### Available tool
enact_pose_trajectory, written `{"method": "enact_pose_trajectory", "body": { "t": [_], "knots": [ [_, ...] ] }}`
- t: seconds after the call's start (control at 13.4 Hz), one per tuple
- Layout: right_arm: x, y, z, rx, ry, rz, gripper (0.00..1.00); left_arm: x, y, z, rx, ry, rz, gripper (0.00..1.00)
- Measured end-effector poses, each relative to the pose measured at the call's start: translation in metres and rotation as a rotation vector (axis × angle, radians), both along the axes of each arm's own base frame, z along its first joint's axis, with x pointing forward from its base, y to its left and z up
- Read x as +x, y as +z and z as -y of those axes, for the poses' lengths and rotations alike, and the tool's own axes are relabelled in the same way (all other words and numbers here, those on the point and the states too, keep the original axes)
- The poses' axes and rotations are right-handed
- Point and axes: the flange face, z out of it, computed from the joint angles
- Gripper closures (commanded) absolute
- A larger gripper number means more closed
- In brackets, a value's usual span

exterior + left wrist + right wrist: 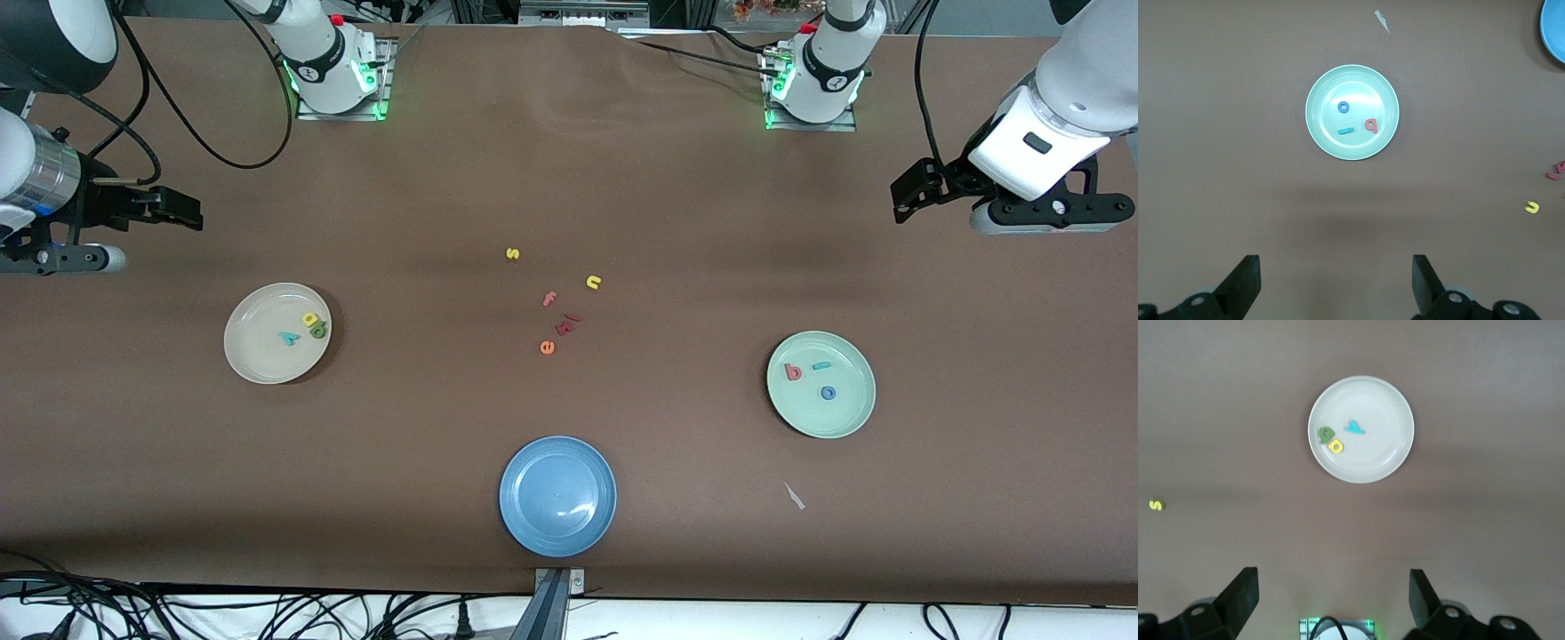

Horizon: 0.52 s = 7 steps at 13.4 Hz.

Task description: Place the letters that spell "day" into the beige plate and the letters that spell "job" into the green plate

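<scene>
Letters for "day" are all sitting in the beige plate [277, 333] at the middle left of the front view: yellow a [309, 319] touching the dark green d [318, 332], with the teal y [288, 338] just beside them. Same deal for "job" in the green plate [821, 384] at the middle right: salmon b [793, 372], thin teal j [822, 365] and the blue ring o [828, 392], each lying apart from the others

So from where I'm driving this looks done. Left gripper [907, 200] hangs at the upper right of the frame, fingers spread wide with nothing between them, and right gripper [182, 212] at the upper left is spread and empty too. Both arms just wait over bare table

Best thing for this step imo is to leave everything alone: keep both claws spread and clear of the plates, and don't sweep low over the rims, since those foam bits look light enough to scoot from a nudge

Leftovers in the middle of the frame are the yellow s [512, 254], yellow n [594, 283], salmon f [549, 299], orange e [547, 348] and a couple of reddish bits [568, 322] I can't read. Blue plate [557, 496] at bottom centre holds nothing
</scene>
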Motion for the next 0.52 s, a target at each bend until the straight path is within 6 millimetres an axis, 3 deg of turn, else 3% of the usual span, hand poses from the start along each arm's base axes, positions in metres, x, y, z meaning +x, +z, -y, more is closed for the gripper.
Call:
{"method": "enact_pose_trajectory", "body": {
  "t": [0.52],
  "knots": [
    [0.0060, 0.0035, -0.0003, 0.002, 0.001, 0.050, 0.00, -0.0001, 0.0000, 0.0008, 0.000, -0.001, 0.000, 0.00]
  ]
}}
